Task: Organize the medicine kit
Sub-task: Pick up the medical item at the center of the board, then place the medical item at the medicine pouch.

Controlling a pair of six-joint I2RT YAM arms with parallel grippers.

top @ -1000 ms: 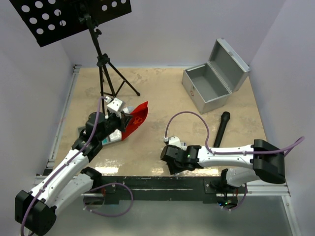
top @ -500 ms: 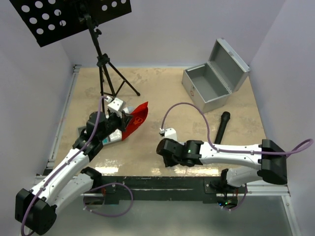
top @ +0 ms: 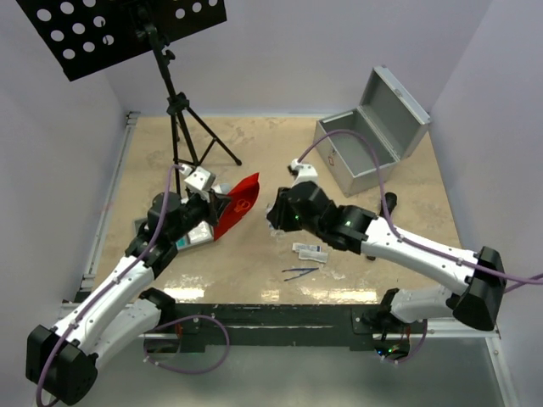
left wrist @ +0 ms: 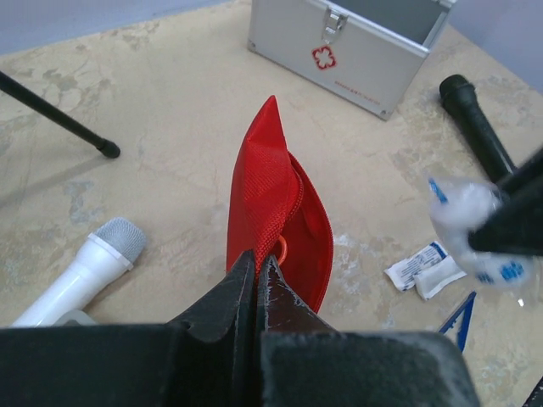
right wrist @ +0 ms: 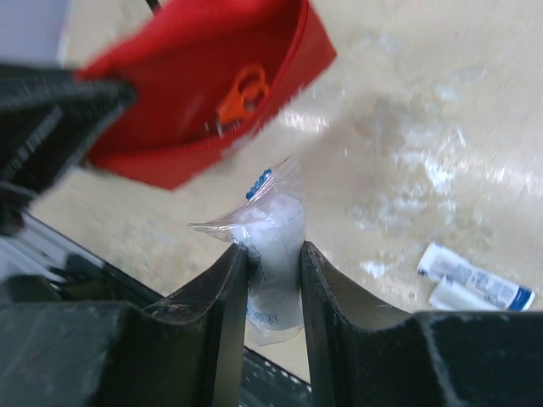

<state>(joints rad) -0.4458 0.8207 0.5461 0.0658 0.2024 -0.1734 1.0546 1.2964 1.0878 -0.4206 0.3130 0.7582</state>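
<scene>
The red pouch [top: 236,208] is held up off the table with its zipped mouth open, and my left gripper [left wrist: 256,263] is shut on its edge. A pair of orange-handled scissors sits in the opening. My right gripper [right wrist: 273,248] is shut on a small clear bag of white stuff [right wrist: 276,212], in the air just right of the pouch [right wrist: 204,93]. The silver metal case [top: 365,144] stands open at the back right. White sachets [top: 310,250] and blue tweezers [top: 299,273] lie on the table near the front.
A black tripod stand [top: 182,119] with a perforated plate stands at the back left. A black microphone [top: 383,212] lies in front of the case, and a white microphone [left wrist: 81,271] lies left of the pouch. More packets [top: 191,237] sit under my left arm.
My right arm rose from the table's front edge and swung back-left to the pouch with the clear bag in its jaws. This uncovered the sachets and tweezers. The left arm stayed put.
</scene>
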